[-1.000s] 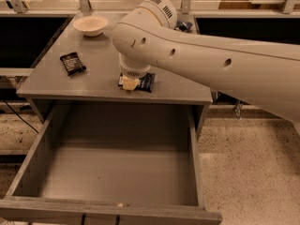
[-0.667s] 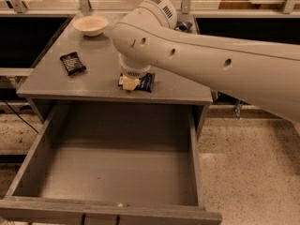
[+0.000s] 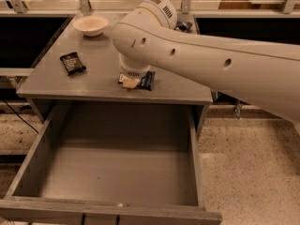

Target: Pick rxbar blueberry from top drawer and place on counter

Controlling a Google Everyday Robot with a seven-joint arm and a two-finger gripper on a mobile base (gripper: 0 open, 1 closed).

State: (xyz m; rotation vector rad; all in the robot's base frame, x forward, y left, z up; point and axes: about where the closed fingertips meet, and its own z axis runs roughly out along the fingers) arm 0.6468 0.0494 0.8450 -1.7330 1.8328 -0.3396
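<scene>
The rxbar blueberry [image 3: 148,80], a dark-blue wrapped bar, lies on the counter [image 3: 93,81] near its front edge. My gripper [image 3: 131,82] points down at a slant at the bar's left end and hides part of it. I cannot tell whether it still touches the bar. The big white arm [image 3: 211,60] reaches in from the right and covers the gripper's upper part. The top drawer [image 3: 117,172] stands pulled open below the counter, and its grey floor is bare.
A black wrapped bar [image 3: 72,63] lies on the counter's left side. A white bowl [image 3: 91,25] stands at the back left. A bit of a blue snack bag [image 3: 183,26] shows behind the arm at the back. Speckled floor lies to the right.
</scene>
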